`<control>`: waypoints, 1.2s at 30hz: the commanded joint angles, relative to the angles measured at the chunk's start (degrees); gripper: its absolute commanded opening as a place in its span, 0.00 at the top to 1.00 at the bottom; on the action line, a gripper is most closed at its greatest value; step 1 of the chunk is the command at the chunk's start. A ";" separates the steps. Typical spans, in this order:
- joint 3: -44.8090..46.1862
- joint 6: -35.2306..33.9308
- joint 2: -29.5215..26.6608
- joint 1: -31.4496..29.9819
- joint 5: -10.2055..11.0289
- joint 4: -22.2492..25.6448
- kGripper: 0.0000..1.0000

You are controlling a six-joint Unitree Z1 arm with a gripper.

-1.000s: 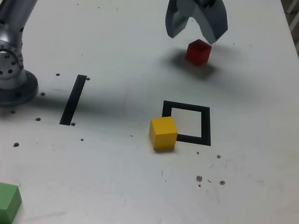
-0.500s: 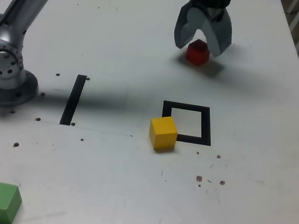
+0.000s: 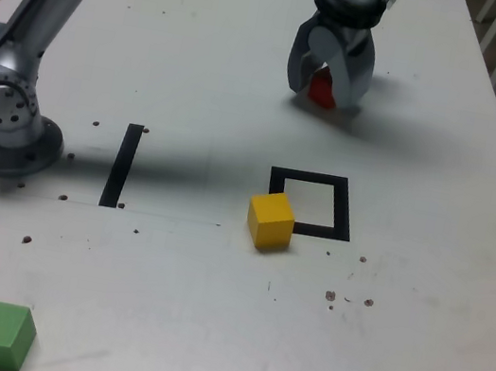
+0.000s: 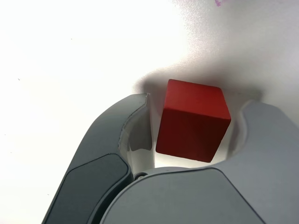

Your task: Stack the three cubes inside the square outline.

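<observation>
Straddling the red cube [image 3: 321, 88], the gripper [image 3: 329, 83] is lowered at the far side of the table [image 3: 160, 305]; its jaws are narrowed about the cube, but a slim gap is seen on either side in the wrist view (no clamping yet). The yellow cube [image 3: 270, 219] is set touching the near-left corner of the square outline [image 3: 348, 218] in the exterior view. The green cube [image 3: 1, 334] is placed well apart, at the near left.
</observation>
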 commanded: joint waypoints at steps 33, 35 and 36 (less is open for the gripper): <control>16.62 -25.96 -13.16 -12.81 -8.28 -5.75 0.69; 17.53 -28.11 -13.99 -14.13 -9.27 -6.27 0.69; 17.91 -29.06 -14.33 -14.73 -9.75 -6.43 0.69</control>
